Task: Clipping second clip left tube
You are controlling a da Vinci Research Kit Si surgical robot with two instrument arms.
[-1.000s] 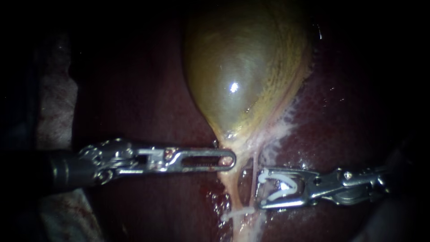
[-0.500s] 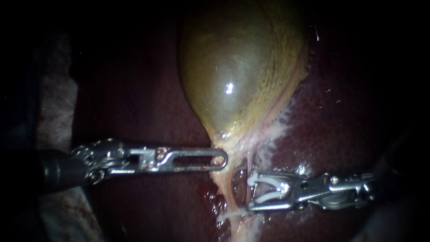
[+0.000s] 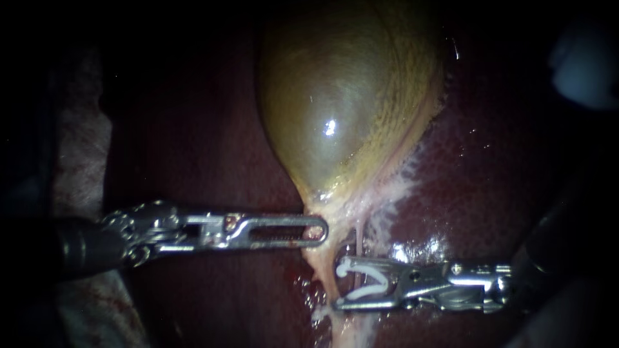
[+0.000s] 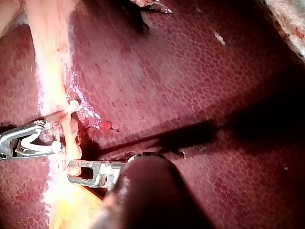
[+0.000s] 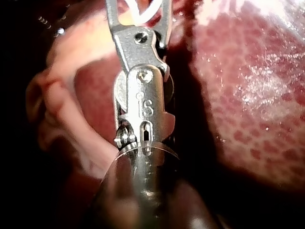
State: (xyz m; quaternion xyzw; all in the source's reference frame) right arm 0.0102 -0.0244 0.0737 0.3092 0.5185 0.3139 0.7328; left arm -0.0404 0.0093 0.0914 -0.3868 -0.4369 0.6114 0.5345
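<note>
The yellow-green gallbladder (image 3: pixel 335 116) narrows to a pale neck over dark red liver (image 3: pixel 213 129). My left instrument (image 3: pixel 319 231) comes in level, its slotted jaws shut on the neck's left edge; the left wrist view shows them (image 4: pixel 76 169) at the pale tissue. My right instrument (image 3: pixel 342 285) holds an open white clip (image 3: pixel 361 283) between wide-standing jaws. A thin tube (image 3: pixel 356 245) runs down into that gap, and the jaw tips reach the broader pale tube (image 3: pixel 321 270) on the left. Another white clip (image 3: pixel 320 314) sits lower on it, also seen as a clip (image 4: pixel 72 106).
Whitish frayed tissue (image 3: pixel 400 187) lies right of the neck. Pale cloth-like material (image 3: pixel 80 148) sits at the far left. A blurred pale shape (image 3: pixel 580 64) shows at the upper right. The right wrist view shows my right instrument (image 5: pixel 138 9) beside liver (image 5: pixel 248 86).
My right instrument slid left and slightly down, bringing the open clip over the thin tube and up to the left tube. The left instrument holds still. A pale shape appeared at the upper right.
</note>
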